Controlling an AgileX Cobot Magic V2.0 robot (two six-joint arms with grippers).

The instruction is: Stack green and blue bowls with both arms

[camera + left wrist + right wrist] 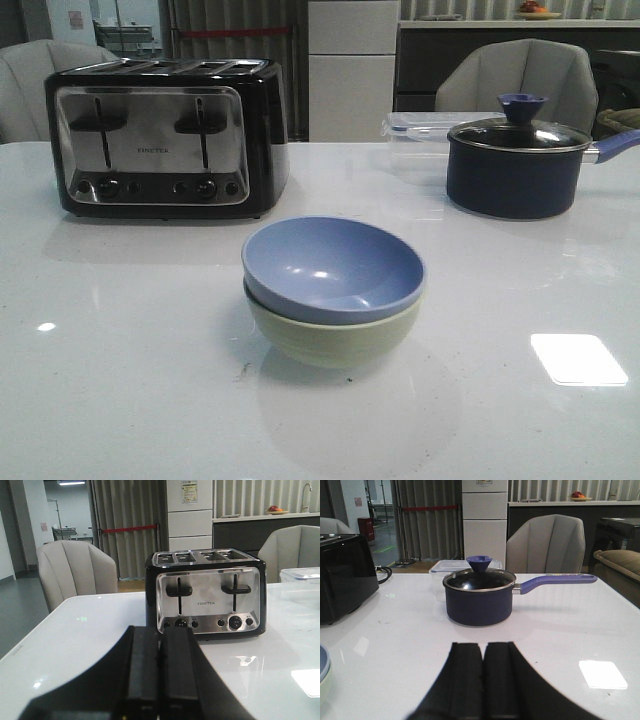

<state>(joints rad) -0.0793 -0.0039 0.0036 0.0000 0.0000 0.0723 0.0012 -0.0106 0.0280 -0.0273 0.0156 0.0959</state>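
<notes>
The pale blue bowl [335,266] sits nested inside the pale green bowl [330,335] at the middle of the white table, slightly tilted. No arm shows in the front view. In the left wrist view my left gripper [159,632] is shut and empty, with the toaster beyond it. In the right wrist view my right gripper [483,646] is shut and empty, with the navy pot beyond it. A sliver of the stacked bowls [323,672] shows at that view's edge.
A black and steel toaster [165,135] stands at the back left. A dark navy lidded pot [515,160] with a blue handle stands at the back right, a clear plastic box [420,135] behind it. Grey chairs stand beyond the table.
</notes>
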